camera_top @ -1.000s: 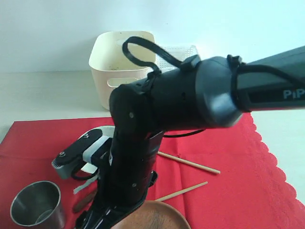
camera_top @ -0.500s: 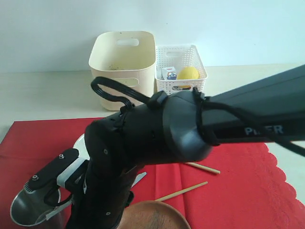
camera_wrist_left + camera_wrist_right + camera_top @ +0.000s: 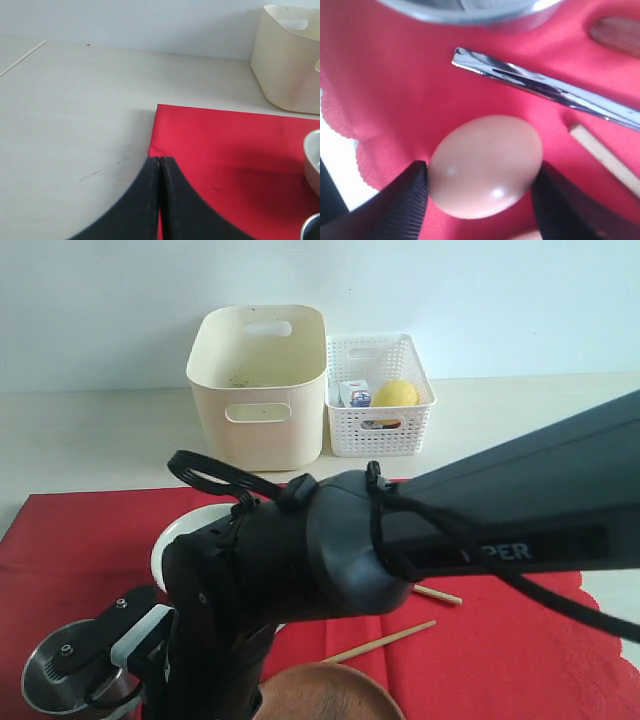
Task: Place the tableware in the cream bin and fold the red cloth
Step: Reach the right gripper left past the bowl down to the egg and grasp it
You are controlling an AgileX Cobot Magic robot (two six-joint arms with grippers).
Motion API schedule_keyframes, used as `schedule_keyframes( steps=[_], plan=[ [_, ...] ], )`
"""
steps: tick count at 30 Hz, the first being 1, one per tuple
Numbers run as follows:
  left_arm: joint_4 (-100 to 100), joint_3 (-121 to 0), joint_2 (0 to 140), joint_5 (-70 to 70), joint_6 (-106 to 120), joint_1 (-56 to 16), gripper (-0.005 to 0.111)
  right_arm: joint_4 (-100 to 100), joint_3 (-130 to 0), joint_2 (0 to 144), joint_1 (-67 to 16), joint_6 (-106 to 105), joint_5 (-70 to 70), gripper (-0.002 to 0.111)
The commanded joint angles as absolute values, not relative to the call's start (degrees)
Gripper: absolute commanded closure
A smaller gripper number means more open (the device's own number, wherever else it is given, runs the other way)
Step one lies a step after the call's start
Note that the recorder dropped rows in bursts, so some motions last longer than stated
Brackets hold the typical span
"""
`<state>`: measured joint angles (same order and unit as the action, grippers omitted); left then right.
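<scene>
Change: the right arm [image 3: 420, 550] has swung down toward the near left part of the red cloth [image 3: 500, 630]. It no longer hides the white lattice basket [image 3: 385, 425] and the lemon [image 3: 395, 392] at the far edge of the table [image 3: 100, 440].
Right hand [image 3: 481, 172]: it has narrowed from wide open. Its fingers [image 3: 395, 210] now look to touch both sides of a pale egg-shaped thing [image 3: 485, 165] that rests on the cloth.
Around it: the metal knife [image 3: 545, 92] lies just beside it, the steel cup [image 3: 470, 10] is beyond that, and a scalloped edge of the cloth is near.
Left hand [image 3: 160, 160]: closed tight on nothing, pointing toward the cloth's left edge, well short of its far corner.
Tableware: the white bowl [image 3: 175, 535], round brown plate [image 3: 330, 695] and chopsticks [image 3: 385, 640] are all on the cloth.
Cream bin [image 3: 258, 380]: at the table's far edge, just beside the basket, with no tableware showing in it.
Meaning: the egg-shaped thing looks like food, not tableware. Lifting it off would help clear the cloth, but binning and folding are not yet begun.
</scene>
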<state>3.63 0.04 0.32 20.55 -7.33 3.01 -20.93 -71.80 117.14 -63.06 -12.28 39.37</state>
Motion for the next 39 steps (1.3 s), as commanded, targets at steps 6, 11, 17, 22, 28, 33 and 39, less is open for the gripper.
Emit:
schedule_keyframes(
  steps=[6,11,17,22,28,33,39],
  plan=[
    [4.0,0.0,0.0,20.2,-7.3,2.7,0.106,-16.2,-71.9,117.3,-63.3,-10.5,40.4,0.108],
    [4.0,0.0,0.0,20.2,-7.3,2.7,0.106,-12.8,-71.9,114.3,-63.3,-7.5,41.4,0.108],
    [4.0,0.0,0.0,20.2,-7.3,2.7,0.106,-11.5,-71.9,111.0,-63.3,-7.2,41.5,0.108],
    [4.0,0.0,0.0,20.2,-7.3,2.7,0.106,-11.6,-71.9,110.5,-63.3,-7.2,43.1,0.106],
    [4.0,0.0,0.0,20.2,-7.3,2.7,0.106,-11.9,-71.9,110.7,-63.3,-14.3,38.4,0.060],
    [4.0,0.0,0.0,20.2,-7.3,2.7,0.106,-12.4,-71.9,110.8,-63.3,-25.9,36.7,0.028],
    [4.0,0.0,0.0,20.2,-7.3,2.7,0.106,-20.9,-71.9,111.2,-63.3,-38.7,36.5,0.027]
  ],
)
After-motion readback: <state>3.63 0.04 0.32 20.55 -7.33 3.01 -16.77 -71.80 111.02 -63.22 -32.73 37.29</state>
